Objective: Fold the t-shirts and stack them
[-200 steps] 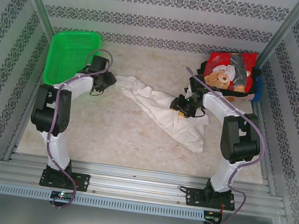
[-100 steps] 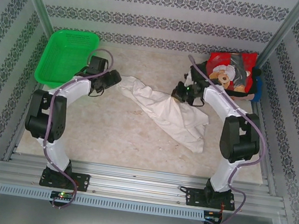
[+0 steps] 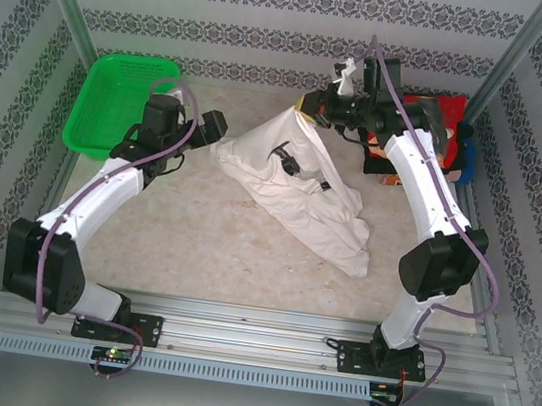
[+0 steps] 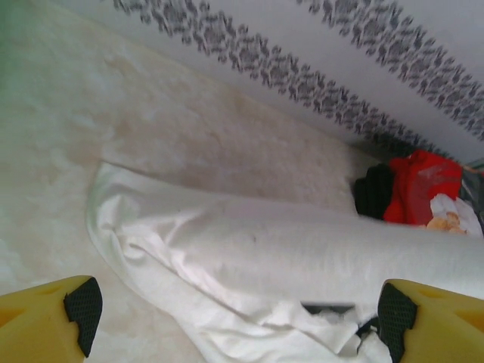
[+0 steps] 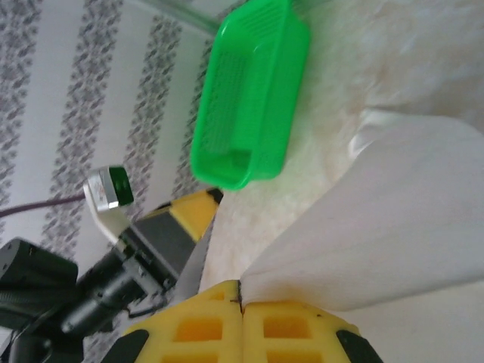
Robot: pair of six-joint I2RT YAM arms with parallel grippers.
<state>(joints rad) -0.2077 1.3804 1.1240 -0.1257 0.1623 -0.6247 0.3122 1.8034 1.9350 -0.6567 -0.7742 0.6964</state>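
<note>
Evidently, the right gripper (image 5: 240, 299) has its fingers clamped shut on an edge of the white t-shirt (image 3: 294, 181), holding it raised over the desk (image 3: 224, 247), apparently for spreading, while the left gripper (image 4: 234, 318), fingers wide and empty, hovers beside its left corner.

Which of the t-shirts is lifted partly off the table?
The large white cloth t-shirt with a black print: the right arm's shut fingers pinch one end up, while the red printed shirt lies folded at the far right.
</note>
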